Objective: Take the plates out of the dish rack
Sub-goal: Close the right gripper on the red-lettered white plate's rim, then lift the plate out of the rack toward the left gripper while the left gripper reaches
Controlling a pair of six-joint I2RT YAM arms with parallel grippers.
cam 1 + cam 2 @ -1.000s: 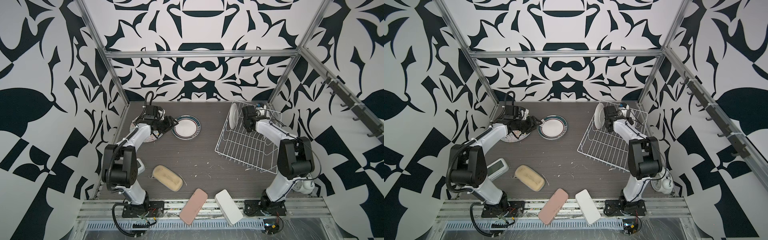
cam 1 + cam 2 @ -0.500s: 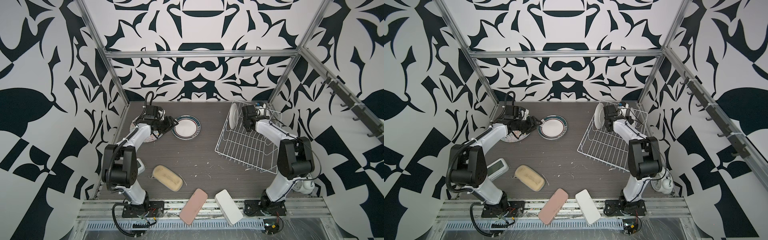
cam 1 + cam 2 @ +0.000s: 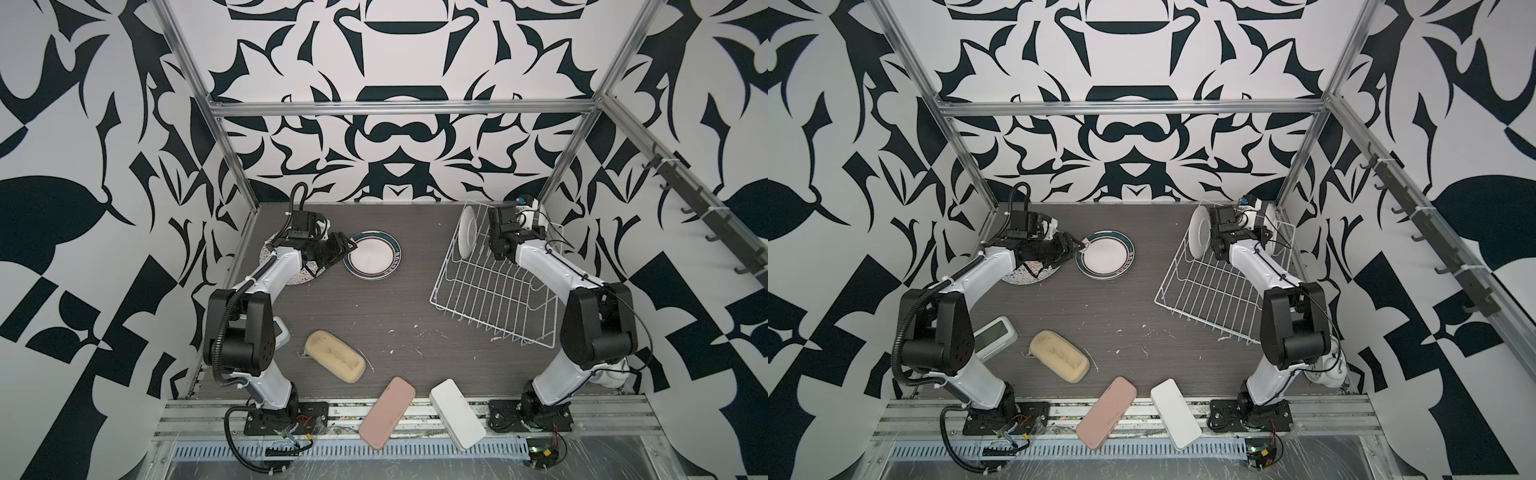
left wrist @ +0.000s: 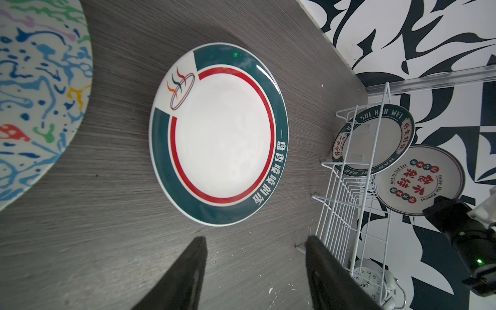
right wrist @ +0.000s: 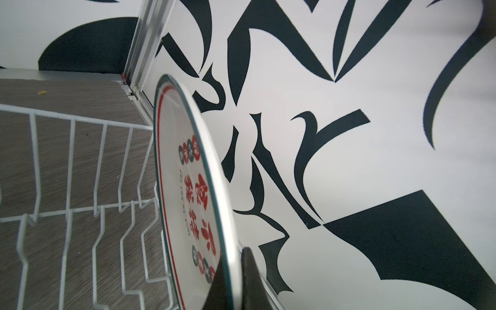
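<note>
Two round ceramic plates lie flat on the dark wood-grain table (image 4: 107,214): a multicolour-squiggle plate (image 4: 40,94) under the left arm (image 3: 274,270), and beside it a green-and-red-rimmed plate (image 4: 218,134), the left gripper (image 4: 255,240) spread wide and empty just short of its edge. In the white wire dish rack (image 3: 494,297) a dark lettered-rim plate (image 4: 375,142) stands upright; the right gripper (image 5: 234,253) pinches the rim of the upright red-character plate (image 5: 188,188).

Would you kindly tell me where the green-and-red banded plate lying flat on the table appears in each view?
In a top view: the banded plate lies just left of the picture's centre.
In a top view: much the same place.
Left wrist: it fills the middle.
Right wrist: not in it; the red-character plate shows instead.
Shared landmark: the dish rack.
</note>
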